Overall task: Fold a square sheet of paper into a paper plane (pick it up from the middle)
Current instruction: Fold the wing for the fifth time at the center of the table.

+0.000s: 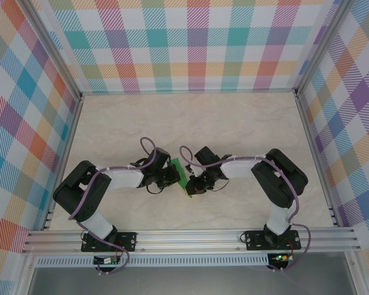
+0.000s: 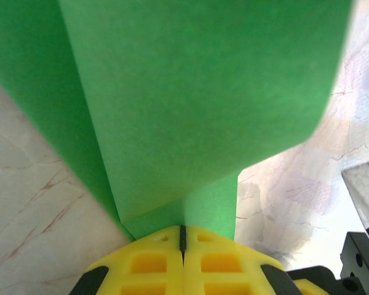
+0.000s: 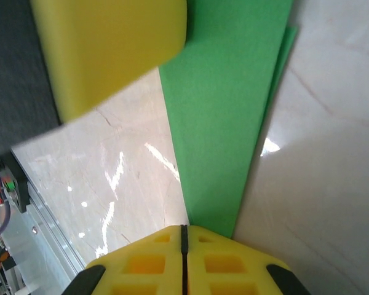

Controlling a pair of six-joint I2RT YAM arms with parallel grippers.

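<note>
Surface: pale marbled table (image 1: 234,123), enclosed by plaid walls (image 1: 197,43); a metal rail (image 1: 190,236) is seen along the near edge, where both arm bases are bolted.
Left side: the left gripper (image 1: 171,177) is reached inward toward the middle of the table, its yellow fingers (image 2: 154,261) pressed together with only a thin dark seam between them.
Left grasp: the square sheet of paper (image 2: 197,110) is pinched at that seam and rises straight ahead of the fingertips, filling most of the left wrist view.
Right side: the right gripper (image 1: 195,182) is brought in from the opposite side, tip nearly facing the left one; its yellow fingers (image 3: 215,264) are likewise closed tight.
Right grasp: a narrow green strip (image 3: 224,123) is clamped at its tips and runs away ahead of them, with a second layer showing along one edge.
Paper: held close to the table between both grippers (image 1: 179,174), folded into layers with a crease running lengthwise.
Opposite pad: a blurred yellow pad (image 3: 104,49) of the left gripper is seen ahead of the right fingertips, just beside the strip.
</note>
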